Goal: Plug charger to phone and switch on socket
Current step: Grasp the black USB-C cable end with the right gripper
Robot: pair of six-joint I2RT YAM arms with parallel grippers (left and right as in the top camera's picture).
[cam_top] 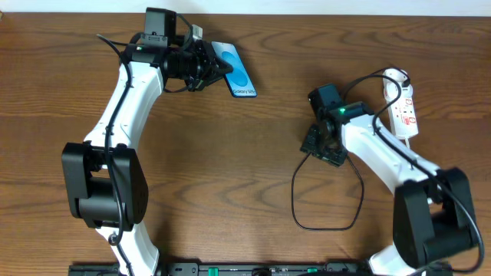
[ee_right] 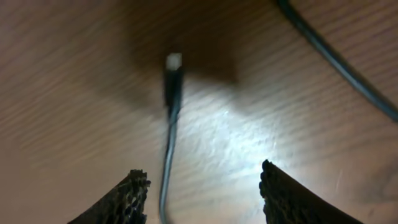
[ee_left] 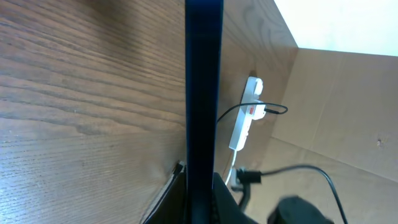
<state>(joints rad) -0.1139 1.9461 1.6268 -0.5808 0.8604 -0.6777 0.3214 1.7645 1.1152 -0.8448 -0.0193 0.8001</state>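
The phone (cam_top: 239, 73), light blue with teal shapes, is held off the table at the back, with my left gripper (cam_top: 217, 67) shut on its left edge. In the left wrist view the phone (ee_left: 204, 93) shows edge-on as a dark upright bar between the fingers (ee_left: 227, 200). The charger cable (cam_top: 360, 192) loops over the table. Its black connector tip (ee_right: 173, 62) lies flat on the wood. My right gripper (ee_right: 202, 186) stands open over the cable (ee_right: 166, 174), which runs close to the left finger (ee_right: 127, 198) without touching it. The socket (cam_top: 405, 107) lies at the far right.
The white socket (ee_left: 245, 118) with red markings lies near a brown cardboard wall (ee_left: 336, 112) at the table's far side. A second stretch of black cable (ee_right: 339, 62) crosses the wood beyond my right gripper. The right arm's body lies beside the socket.
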